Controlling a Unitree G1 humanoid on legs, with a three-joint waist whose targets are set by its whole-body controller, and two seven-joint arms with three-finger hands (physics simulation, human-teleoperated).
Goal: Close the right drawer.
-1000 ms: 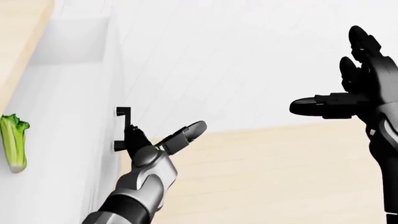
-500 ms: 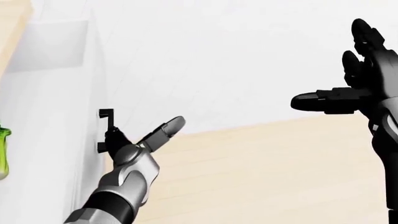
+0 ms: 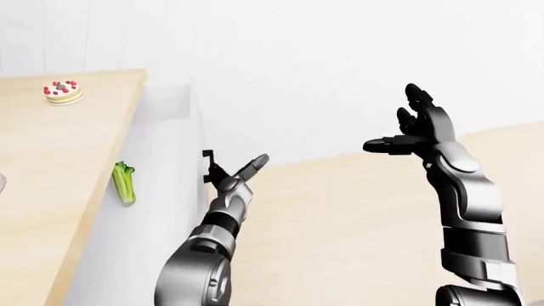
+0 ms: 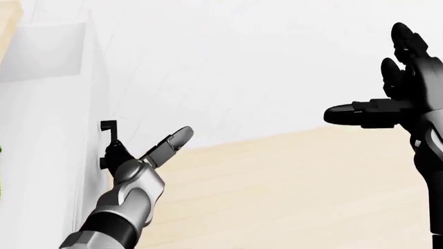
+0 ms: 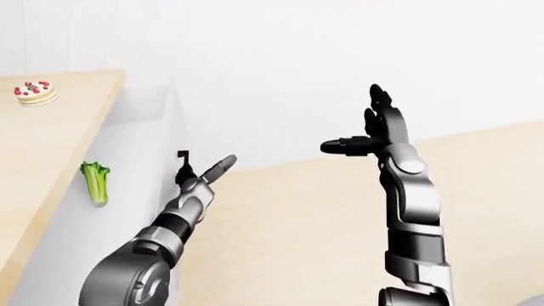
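Now the left hand (image 4: 142,158), fingers spread, sits right by the black drawer handle (image 4: 106,126), while the right hand (image 3: 421,131) is up, fingers spread, well apart from that handle.

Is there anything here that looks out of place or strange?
Yes. A green leafy vegetable lies alone inside the open white drawer, which is pulled out from the wooden counter. The left hand is at the drawer's black handle. The right hand is raised, open, in the air. Nothing looks spilled or broken.

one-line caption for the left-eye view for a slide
Left hand at the black handle of the open drawer holding a celery stalk; right hand raised, open.
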